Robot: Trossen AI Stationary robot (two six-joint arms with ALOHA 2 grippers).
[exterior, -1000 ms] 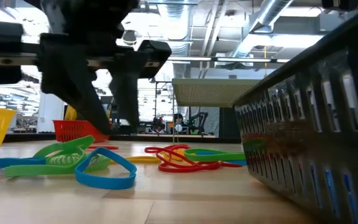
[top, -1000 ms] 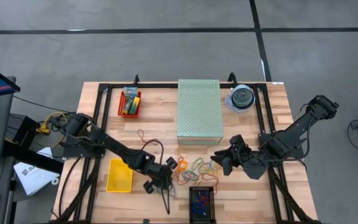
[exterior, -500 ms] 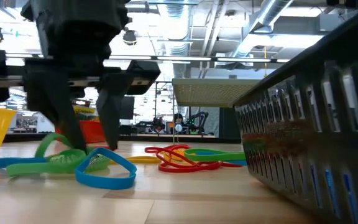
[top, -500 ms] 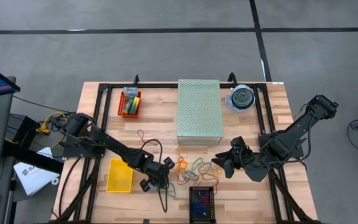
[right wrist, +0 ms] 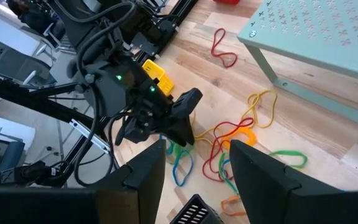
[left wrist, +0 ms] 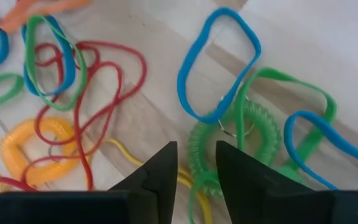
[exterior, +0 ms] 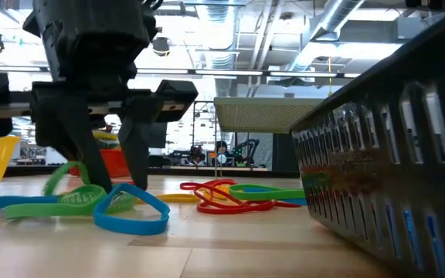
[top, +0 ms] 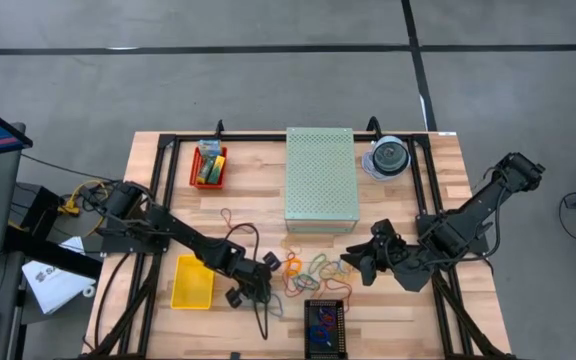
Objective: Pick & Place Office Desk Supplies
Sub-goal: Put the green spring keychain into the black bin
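**Left gripper down over a green coiled band beside the rubber-band pile**

The wooden table (top: 174,185) carries a pale green perforated box (top: 320,178) at its middle; everything else is placed from that box. To its left, against the table's far edge, sits a red tray (top: 208,167) with a crayon box (top: 207,161) in it. To its right stands a clear round disc case (top: 389,158). On the near side of the box and off to the left lies a yellow bin (top: 192,282); a black mesh basket (top: 324,325) sits at the near table edge, straight out from the box, with bands inside.

Between the box and the basket lies the pile of rubber bands (top: 313,269), in red, orange, green and blue.

The left gripper (left wrist: 196,167) is at the pile's left end, fingers parted narrowly, one to each side of a green coiled band (left wrist: 225,134); whether they pinch it I cannot tell. A blue loop (exterior: 130,211) lies touching that coil.

The right gripper (top: 353,260) hovers at the pile's right end, jaws apart and empty.
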